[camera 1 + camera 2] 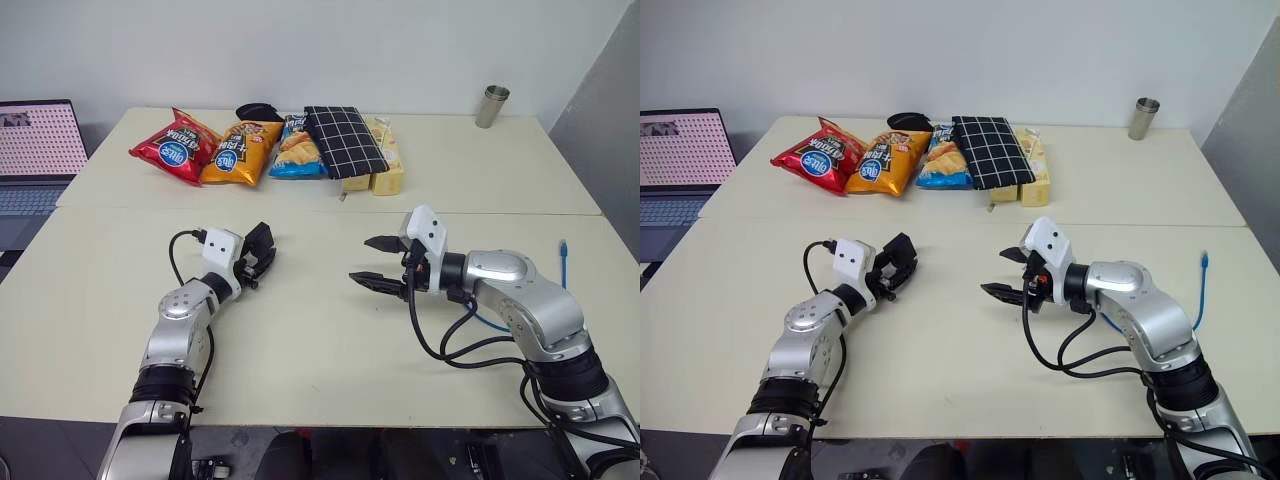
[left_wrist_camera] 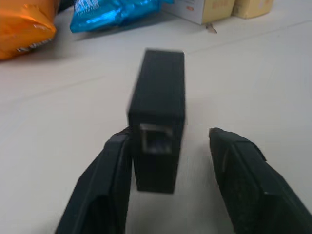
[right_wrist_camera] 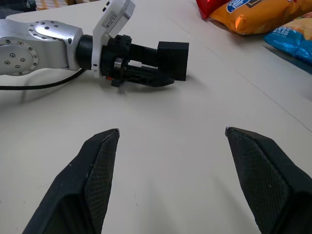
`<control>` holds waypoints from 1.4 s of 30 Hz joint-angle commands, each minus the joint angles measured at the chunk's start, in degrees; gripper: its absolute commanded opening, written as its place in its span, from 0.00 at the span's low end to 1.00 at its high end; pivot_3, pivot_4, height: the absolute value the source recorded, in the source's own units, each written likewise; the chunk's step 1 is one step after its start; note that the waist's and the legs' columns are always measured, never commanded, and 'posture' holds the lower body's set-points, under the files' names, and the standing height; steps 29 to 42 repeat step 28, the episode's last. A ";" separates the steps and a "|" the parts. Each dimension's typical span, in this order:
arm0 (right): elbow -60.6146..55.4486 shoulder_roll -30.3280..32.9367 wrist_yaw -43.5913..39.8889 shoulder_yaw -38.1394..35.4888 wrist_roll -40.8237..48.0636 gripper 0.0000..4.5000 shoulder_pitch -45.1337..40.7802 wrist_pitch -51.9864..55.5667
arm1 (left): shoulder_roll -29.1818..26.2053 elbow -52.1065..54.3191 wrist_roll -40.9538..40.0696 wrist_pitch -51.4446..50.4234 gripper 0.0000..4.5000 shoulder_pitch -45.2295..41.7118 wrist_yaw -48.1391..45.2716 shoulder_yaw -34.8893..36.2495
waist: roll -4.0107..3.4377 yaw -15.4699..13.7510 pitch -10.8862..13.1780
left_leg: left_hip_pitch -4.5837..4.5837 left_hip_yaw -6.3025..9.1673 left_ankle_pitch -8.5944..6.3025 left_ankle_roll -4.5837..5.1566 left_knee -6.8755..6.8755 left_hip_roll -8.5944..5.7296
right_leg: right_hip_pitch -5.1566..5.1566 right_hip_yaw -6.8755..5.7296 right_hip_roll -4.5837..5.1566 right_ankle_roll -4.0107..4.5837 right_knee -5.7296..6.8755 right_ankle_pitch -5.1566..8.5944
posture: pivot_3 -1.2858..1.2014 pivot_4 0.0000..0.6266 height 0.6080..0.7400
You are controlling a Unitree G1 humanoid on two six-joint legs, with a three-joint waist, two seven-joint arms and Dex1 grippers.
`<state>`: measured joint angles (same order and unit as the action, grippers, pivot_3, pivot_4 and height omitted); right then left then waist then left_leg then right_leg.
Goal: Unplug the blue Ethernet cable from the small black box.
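Matte small black box (image 2: 157, 117) lies between the slack left jaws (image 2: 168, 170), empty port facing the wrist; right jaws (image 3: 175, 180) wide, empty (blue Ethernet cable (image 1: 564, 262) already free, by desk's right edge).

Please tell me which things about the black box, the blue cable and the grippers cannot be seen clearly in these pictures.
- Blue Ethernet cable: most of it is hidden behind the right arm in the eye views; its other end is not visible.
- Small black box: blurred in the left wrist view; whether the left gripper touches it is unclear.
- Right gripper: open, its fingers cut off by the picture's edge.
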<state>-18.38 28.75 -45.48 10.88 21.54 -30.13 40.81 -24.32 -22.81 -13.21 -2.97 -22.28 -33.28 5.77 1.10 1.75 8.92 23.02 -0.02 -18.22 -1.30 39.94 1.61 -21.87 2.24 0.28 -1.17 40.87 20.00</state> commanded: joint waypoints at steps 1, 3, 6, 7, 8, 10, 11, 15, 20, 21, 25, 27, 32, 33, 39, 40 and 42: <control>-2.64 -0.44 0.73 -0.58 0.92 0.82 0.09 0.34 | -2.00 5.77 -0.61 -1.81 0.80 2.60 -0.31 1.66 | 0.00 0.01 0.00 | 0.00 0.00 0.00 0.00 0.00 0.00 | 0.00 0.00 0.00 0.00 0.00 0.00 | 0.52 0.24 1.00; -2.97 -0.49 1.10 -0.70 1.03 0.82 0.55 0.67 | -3.01 9.24 -0.63 -3.54 0.84 5.04 -0.15 1.92 | 0.00 0.05 0.00 | 0.00 -0.01 0.00 0.00 0.00 -0.01 | 0.01 0.02 0.00 0.00 0.00 0.00 | 0.52 0.24 1.00; -3.75 -0.18 1.59 -1.25 1.10 0.82 1.88 1.16 | -4.92 15.43 -0.99 -7.00 0.84 8.39 0.03 2.60 | 0.00 0.02 0.00 | 0.00 0.01 0.00 0.00 0.00 0.00 | 0.01 0.01 0.00 0.00 0.00 0.00 | 0.52 0.24 1.00; -4.30 0.13 1.87 -1.99 1.35 0.82 2.75 1.53 | -5.88 18.13 -1.02 -8.69 0.84 9.81 0.18 3.01 | 0.01 0.00 0.00 | 0.01 0.03 0.00 0.00 -0.01 0.00 | 0.01 0.00 0.00 0.00 0.00 0.00 | 0.52 0.24 1.00; -4.90 0.77 2.05 -3.05 1.59 0.82 3.88 1.80 | -7.48 21.31 -1.21 -11.03 0.84 11.48 -0.43 3.18 | 0.01 -0.01 -0.01 | 0.01 0.03 0.00 0.00 -0.01 0.00 | 0.01 0.01 0.00 0.00 0.00 0.00 | 0.52 0.24 1.00; -5.65 2.25 2.15 -5.41 2.07 0.82 5.92 2.10 | -10.45 26.91 -1.90 -14.81 0.84 14.24 -1.74 3.76 | 0.01 -0.06 -0.01 | 0.02 0.04 0.00 0.00 -0.02 -0.01 | 0.03 0.01 0.01 0.00 -0.03 0.00 | 0.52 0.24 1.00; -5.86 2.92 2.02 -6.39 2.36 0.82 6.62 2.15 | -11.75 28.80 -2.33 -16.70 0.84 15.00 -2.22 4.02 | 0.01 -0.08 0.00 | 0.02 0.04 0.00 0.00 -0.02 -0.01 | 0.04 0.01 0.01 0.00 -0.03 0.00 | 0.52 0.24 1.00; -6.46 6.45 0.87 -9.98 3.78 0.82 9.03 2.12 | -16.99 33.51 -5.77 -21.26 0.84 16.48 -6.50 6.74 | 0.00 -0.10 0.00 | -0.01 0.04 -0.01 0.02 -0.03 -0.02 | 0.08 0.02 0.01 0.00 -0.04 0.00 | 0.52 0.24 1.00; -5.33 12.73 -2.84 -14.94 6.28 0.82 10.71 2.12 | -25.35 35.55 -9.08 -24.14 0.84 15.97 -14.58 9.18 | -0.02 -0.07 0.02 | -0.03 0.03 -0.02 0.02 -0.07 -0.02 | 0.10 0.01 0.00 0.00 -0.08 0.00 | 0.52 0.24 1.00; -4.86 13.70 -3.44 -15.62 6.72 0.82 10.78 2.02 | -26.69 35.58 -9.85 -24.74 0.84 15.57 -16.07 9.44 | -0.03 -0.06 0.02 | -0.03 0.02 -0.02 0.03 -0.08 -0.02 | 0.10 0.02 0.00 0.00 -0.10 0.00 | 0.52 0.24 1.00; -3.33 16.00 -4.81 -17.25 7.57 0.82 10.58 1.79 | -29.43 35.28 -11.74 -25.82 0.84 13.75 -19.62 9.93 | -0.03 -0.08 0.02 | -0.04 0.02 -0.08 0.14 -0.08 -0.02 | 0.13 0.02 0.00 0.00 -0.11 0.00 | 0.52 0.24 1.00; -3.02 16.23 -4.71 -17.29 7.71 0.82 10.44 1.61 | -29.73 35.74 -13.17 -26.48 0.84 13.46 -21.05 10.00 | -0.03 -0.08 0.03 | -0.05 0.00 -0.08 0.14 -0.07 -0.03 | 0.13 0.04 0.00 0.00 -0.11 0.00 | 0.52 0.24 1.00; -2.94 16.17 -4.60 -17.25 7.69 0.82 10.40 1.45 | -29.87 36.17 -13.68 -26.57 0.84 13.52 -21.80 9.91 | -0.03 -0.08 0.03 | -0.03 0.00 -0.08 0.14 -0.07 -0.02 | 0.12 0.03 0.00 0.00 -0.12 0.00 | 0.52 0.24 1.00; -2.94 16.17 -4.60 -17.25 7.69 0.82 10.40 1.45 | -29.87 36.17 -13.68 -26.57 0.84 13.52 -21.80 9.91 | -0.03 -0.08 0.03 | -0.03 0.00 -0.08 0.14 -0.07 -0.02 | 0.12 0.03 0.00 0.00 -0.12 0.00 | 0.52 0.24 1.00; -2.94 16.17 -4.60 -17.25 7.69 0.82 10.40 1.45 | -29.87 36.17 -13.68 -26.57 0.84 13.52 -21.80 9.91 | -0.03 -0.08 0.03 | -0.03 0.00 -0.08 0.14 -0.07 -0.02 | 0.12 0.03 0.00 0.00 -0.12 0.00 | 0.52 0.24 1.00; -2.94 16.17 -4.60 -17.25 7.69 0.82 10.40 1.45 | -29.87 36.17 -13.68 -26.57 0.84 13.52 -21.80 9.91 | -0.03 -0.08 0.03 | -0.03 0.00 -0.08 0.14 -0.07 -0.02 | 0.12 0.03 0.00 0.00 -0.12 0.00 | 0.52 0.24 1.00; -2.94 16.17 -4.60 -17.25 7.69 0.82 10.40 1.45 | -29.87 36.17 -13.68 -26.57 0.84 13.52 -21.80 9.91 | -0.03 -0.08 0.03 | -0.03 0.00 -0.08 0.14 -0.07 -0.02 | 0.12 0.03 0.00 0.00 -0.12 0.00 | 0.52 0.24 1.00</control>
